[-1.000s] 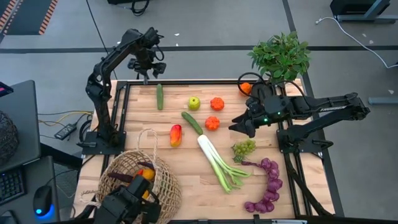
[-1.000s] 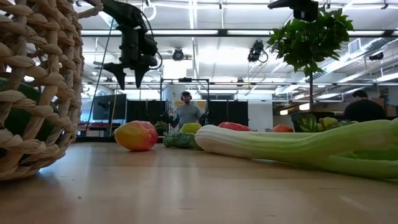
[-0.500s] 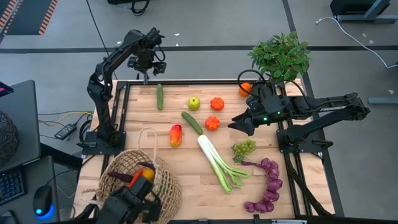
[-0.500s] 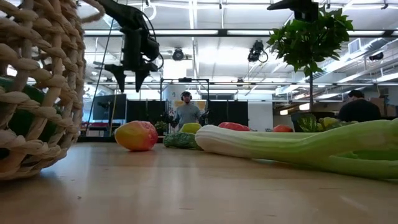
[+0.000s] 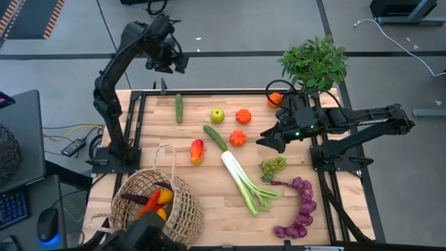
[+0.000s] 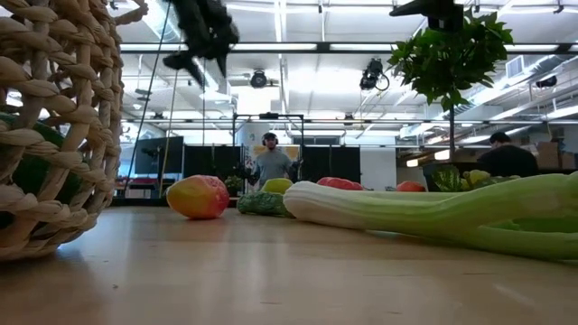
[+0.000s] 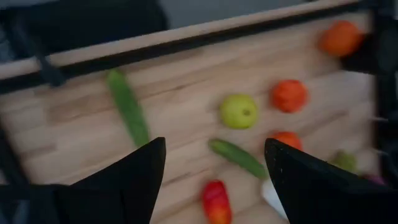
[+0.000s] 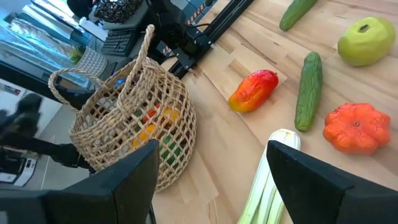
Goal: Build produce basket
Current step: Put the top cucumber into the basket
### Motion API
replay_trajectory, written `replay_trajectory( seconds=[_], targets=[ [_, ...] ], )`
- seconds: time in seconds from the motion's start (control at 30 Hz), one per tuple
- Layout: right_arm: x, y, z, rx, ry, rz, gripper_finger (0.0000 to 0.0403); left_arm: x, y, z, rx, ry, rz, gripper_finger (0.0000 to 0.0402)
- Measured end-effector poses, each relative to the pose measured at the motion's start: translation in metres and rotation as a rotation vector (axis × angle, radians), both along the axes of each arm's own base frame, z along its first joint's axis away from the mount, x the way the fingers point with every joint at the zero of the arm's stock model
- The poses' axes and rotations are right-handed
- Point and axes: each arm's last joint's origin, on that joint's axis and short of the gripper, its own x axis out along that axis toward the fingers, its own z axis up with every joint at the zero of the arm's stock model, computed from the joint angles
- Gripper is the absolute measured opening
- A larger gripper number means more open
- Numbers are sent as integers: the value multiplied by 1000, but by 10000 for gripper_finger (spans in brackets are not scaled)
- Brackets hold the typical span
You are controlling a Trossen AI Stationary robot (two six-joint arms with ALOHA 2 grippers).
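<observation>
Midway through filling the basket (image 5: 157, 202), lying at the worktop's (image 5: 209, 209) near left corner with a few red, orange and green pieces already inside. Still spread across the boards: a cucumber (image 5: 179, 108) by the far edge, a green apple (image 5: 217, 115), two tomatoes (image 5: 243, 116), a second cucumber (image 5: 215, 137), a red-and-yellow pepper (image 5: 197, 151), the leek (image 5: 246, 183), green grapes (image 5: 273, 165), a string of purple onions (image 5: 300, 209) and an orange (image 5: 276, 99) near the potted plant (image 5: 315, 64). Left gripper (image 7: 214, 171) raised high beyond the far left corner, jaws open and empty, looking down on the far cucumber and apple. Right gripper (image 8: 211, 171) hovering high over the middle right of the worktop, jaws likewise open and empty, to the right of the leek's white end. Judged stage: between loads, choosing the next piece. Next move likely calls for a descent onto one nearby item, jaws straddling its narrow width, then a carry to the basket's mouth.
</observation>
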Motion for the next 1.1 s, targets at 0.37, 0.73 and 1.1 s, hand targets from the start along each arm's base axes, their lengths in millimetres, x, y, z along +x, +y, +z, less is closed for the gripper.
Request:
replay_trajectory(
  seconds=[0.37, 0.73, 1.1],
  targets=[
    [0, 2, 0, 13, 3, 45, 299, 57, -51, -41, -106, 157, -140, 279],
    [-3, 15, -2, 13, 26, 89, 299, 63, -82, -160, -356, 487, -180, 279],
    [-4, 19, -2, 7, 25, 90, 299, 47, -69, -220, -250, 529, 37, 279]
  ],
)
